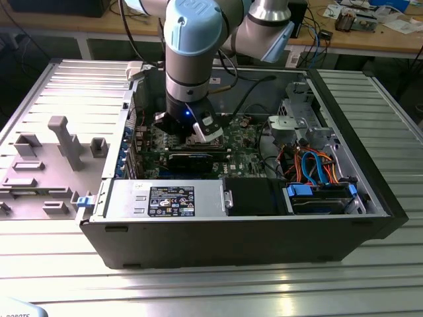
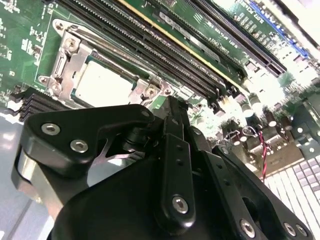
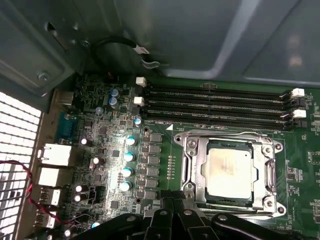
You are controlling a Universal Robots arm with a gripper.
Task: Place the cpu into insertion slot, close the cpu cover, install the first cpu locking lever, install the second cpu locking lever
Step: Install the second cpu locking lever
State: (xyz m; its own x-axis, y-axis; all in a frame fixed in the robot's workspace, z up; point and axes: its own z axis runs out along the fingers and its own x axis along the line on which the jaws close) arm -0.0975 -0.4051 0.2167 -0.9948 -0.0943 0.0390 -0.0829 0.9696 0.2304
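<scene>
The cpu (image 3: 229, 172) (image 2: 102, 82), a flat square chip with a dull silver top, lies in the insertion slot on the green motherboard. The cpu cover (image 3: 192, 150) (image 2: 64, 59), a silver frame with a square window, lies flat around it. My gripper (image 3: 172, 201) (image 2: 171, 107) (image 1: 198, 134) hangs low over the board just beside one edge of the cover. Its black fingers are drawn together with nothing between them. The socket itself is hidden under the chip and frame. The locking levers lie flat along the sides of the cover.
Long black memory slots (image 3: 215, 105) (image 2: 150, 45) run beside the socket. Capacitors (image 3: 127, 156) and rear ports (image 3: 52, 155) stand on its other side. The grey case wall (image 3: 200, 35) rises close by. A graphics card (image 1: 192, 160), power supply (image 1: 165, 198) and drive cage (image 1: 317, 178) crowd the case.
</scene>
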